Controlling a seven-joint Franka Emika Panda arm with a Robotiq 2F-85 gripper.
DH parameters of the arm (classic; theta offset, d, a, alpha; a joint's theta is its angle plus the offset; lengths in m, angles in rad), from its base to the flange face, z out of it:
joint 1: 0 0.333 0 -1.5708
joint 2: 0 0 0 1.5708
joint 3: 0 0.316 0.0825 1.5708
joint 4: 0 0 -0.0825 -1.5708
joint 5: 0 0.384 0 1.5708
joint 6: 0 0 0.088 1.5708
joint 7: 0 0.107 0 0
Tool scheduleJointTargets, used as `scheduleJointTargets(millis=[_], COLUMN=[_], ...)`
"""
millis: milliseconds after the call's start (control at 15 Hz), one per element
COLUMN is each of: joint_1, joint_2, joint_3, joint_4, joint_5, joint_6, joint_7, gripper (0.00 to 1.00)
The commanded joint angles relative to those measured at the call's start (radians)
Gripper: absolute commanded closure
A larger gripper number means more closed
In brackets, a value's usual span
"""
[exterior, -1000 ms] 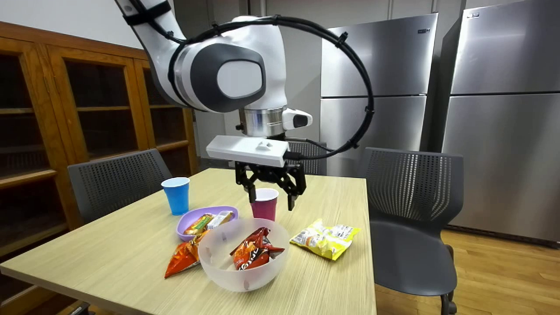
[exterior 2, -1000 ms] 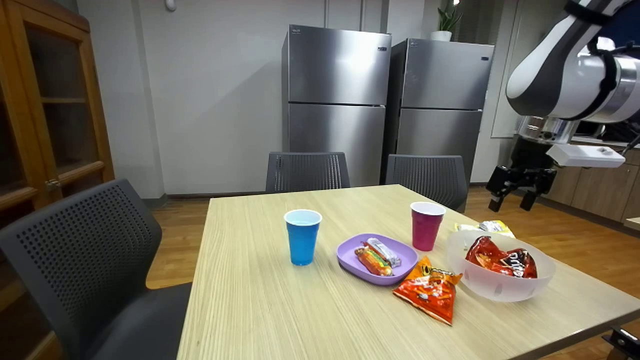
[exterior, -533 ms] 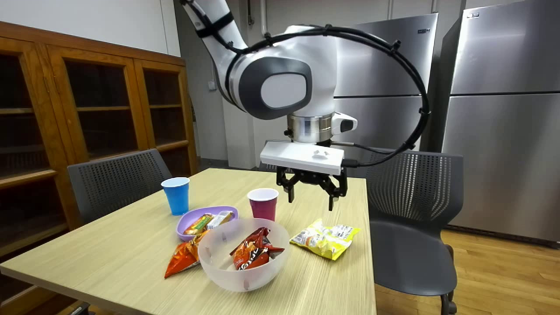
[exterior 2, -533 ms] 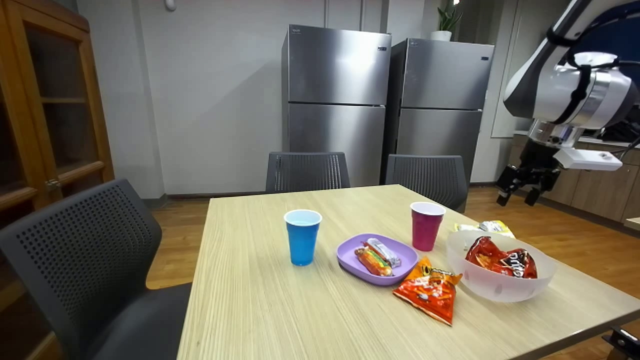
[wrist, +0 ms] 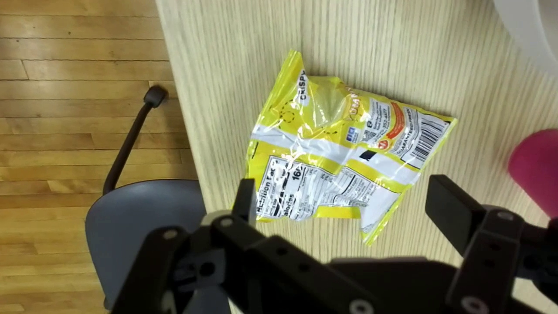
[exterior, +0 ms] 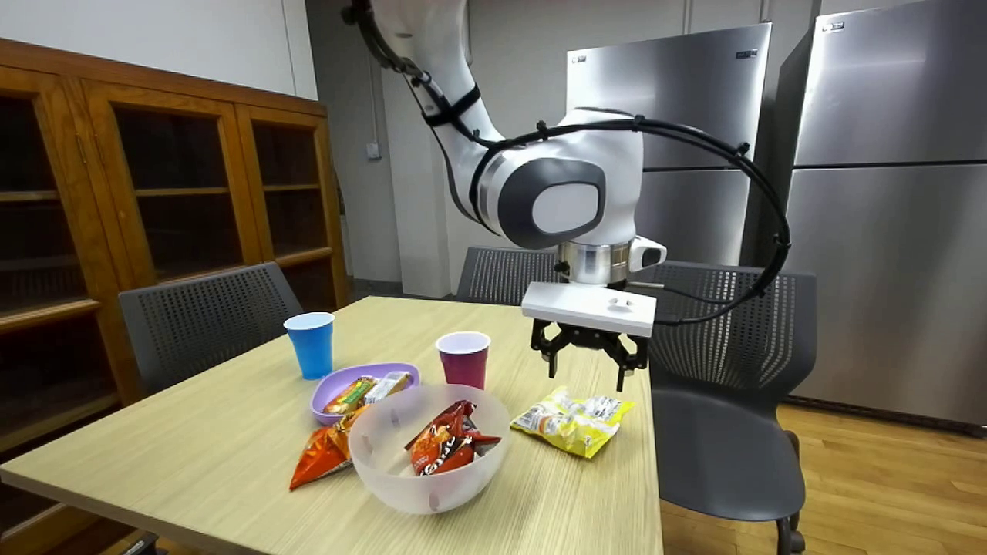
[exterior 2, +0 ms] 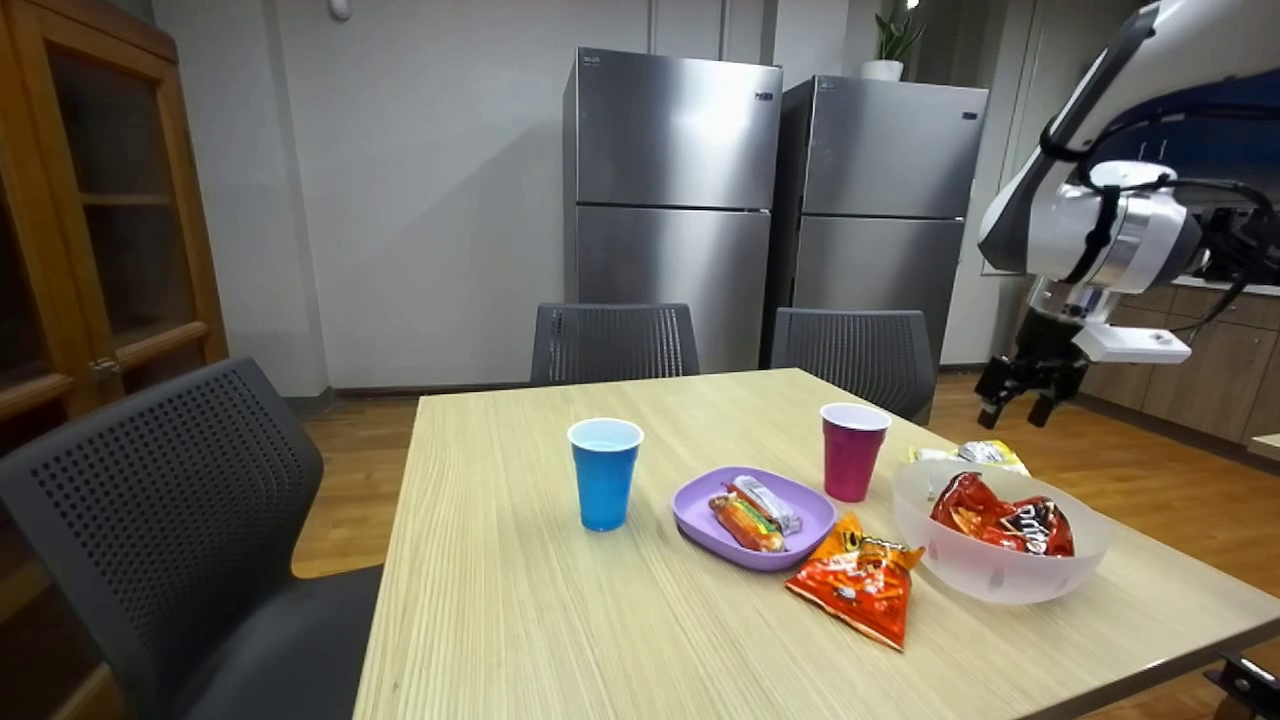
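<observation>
Here the gripper [exterior: 586,379] hangs, jaws apart, above a yellow snack bag [wrist: 335,148]. Near the bag stands a translucent bowl [exterior: 432,493] containing a red packet [exterior: 447,445].

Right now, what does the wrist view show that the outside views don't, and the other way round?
Only the wrist view shows readable words on the yellow bag.
Only the exterior views show the blue cup, purple plate, red-orange bag and silver fridges.
All share the yellow bag, open gripper, pink cup and bowl, though the wrist view crops the last two.
</observation>
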State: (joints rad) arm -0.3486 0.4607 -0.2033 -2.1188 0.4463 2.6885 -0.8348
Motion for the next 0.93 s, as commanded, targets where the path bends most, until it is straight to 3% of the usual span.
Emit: scheduleJointTargets(millis=[0, 400, 867], joint_1=[-0.079, -0.102, -0.086], joint_2=[0.099, 0.158, 0.172], joint_3=[0.078, 0.12, 0.107], joint_4=[0.131, 0.202, 0.2], joint_5=[-0.062, -0.144, -0.224], joint_6=[-0.057, -0.09, -0.094], joint_7=[0.05, 0.113, 0.224], gripper=[0.0, 0.0, 0.0])
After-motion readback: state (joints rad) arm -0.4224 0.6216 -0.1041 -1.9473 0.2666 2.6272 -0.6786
